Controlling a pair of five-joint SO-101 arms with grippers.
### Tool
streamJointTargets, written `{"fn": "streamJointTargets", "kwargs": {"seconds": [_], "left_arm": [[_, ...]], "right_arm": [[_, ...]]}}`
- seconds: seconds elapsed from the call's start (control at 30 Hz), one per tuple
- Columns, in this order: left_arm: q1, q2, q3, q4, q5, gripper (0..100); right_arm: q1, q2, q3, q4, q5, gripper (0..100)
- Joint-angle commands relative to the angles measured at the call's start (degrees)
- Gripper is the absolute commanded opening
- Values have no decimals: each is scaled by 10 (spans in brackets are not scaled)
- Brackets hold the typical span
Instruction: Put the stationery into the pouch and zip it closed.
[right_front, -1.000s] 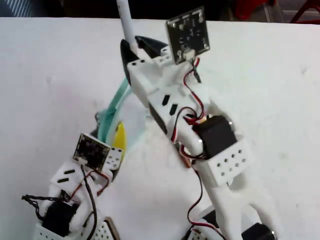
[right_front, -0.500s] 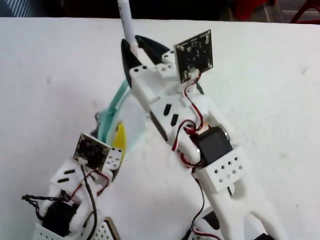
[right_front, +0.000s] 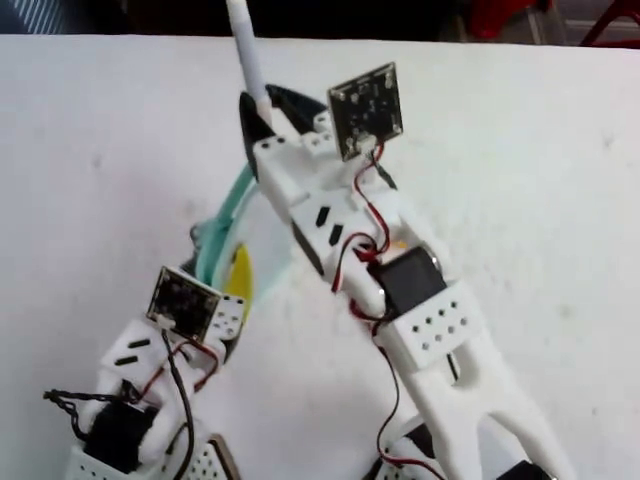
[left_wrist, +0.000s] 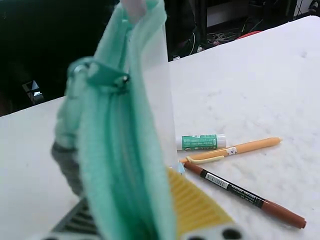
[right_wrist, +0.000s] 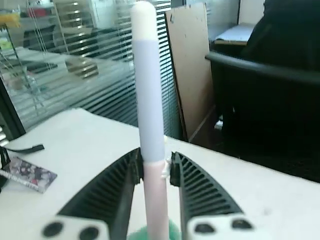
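My right gripper (right_wrist: 154, 160) is shut on a white-and-lilac pen (right_wrist: 148, 100), which stands nearly upright between its black fingers (right_wrist: 200, 190). In the high view that pen (right_front: 245, 50) rises above the right gripper (right_front: 265, 105), just past the far end of the pouch (right_front: 225, 220). The pouch (left_wrist: 125, 150) is translucent with a teal zipper, and it is held up on edge with its zipper pull (left_wrist: 102, 80) near the top. My left gripper (left_wrist: 130, 220) is shut on its lower end, with a yellow finger (left_wrist: 195, 205) on one side.
On the white table (left_wrist: 260, 90) beyond the pouch lie a green-labelled glue stick (left_wrist: 202, 142), an orange pen (left_wrist: 240, 149) and a brown marker (left_wrist: 245, 194). The right arm (right_front: 400, 290) crosses the middle of the table in the high view.
The right arm shifted slightly left and nearer with the pen, and its wrist turned a little. The left arm and the pouch stayed put.
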Motion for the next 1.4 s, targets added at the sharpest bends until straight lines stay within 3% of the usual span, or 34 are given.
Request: {"fn": "streamJointTargets", "kwargs": {"seconds": [0.0,0.2,0.3,0.4,1.07,1.27,1.37], "left_arm": [[-5,2,3,-11,-4,25],[-6,2,0,-11,-3,38],[-33,2,-2,-8,13,149],[-65,2,-2,-2,84,268],[-73,2,-8,4,77,256],[-73,2,-7,4,78,256],[-73,2,-6,4,78,256]], "right_arm": [[-6,-51,25,19,-7,16],[-7,-138,93,23,-7,16],[-20,-160,113,22,-5,16],[-34,-157,118,22,-3,16],[-34,-98,91,23,-3,21],[-55,-98,91,23,-7,241],[-60,-98,85,32,-7,240]]}}
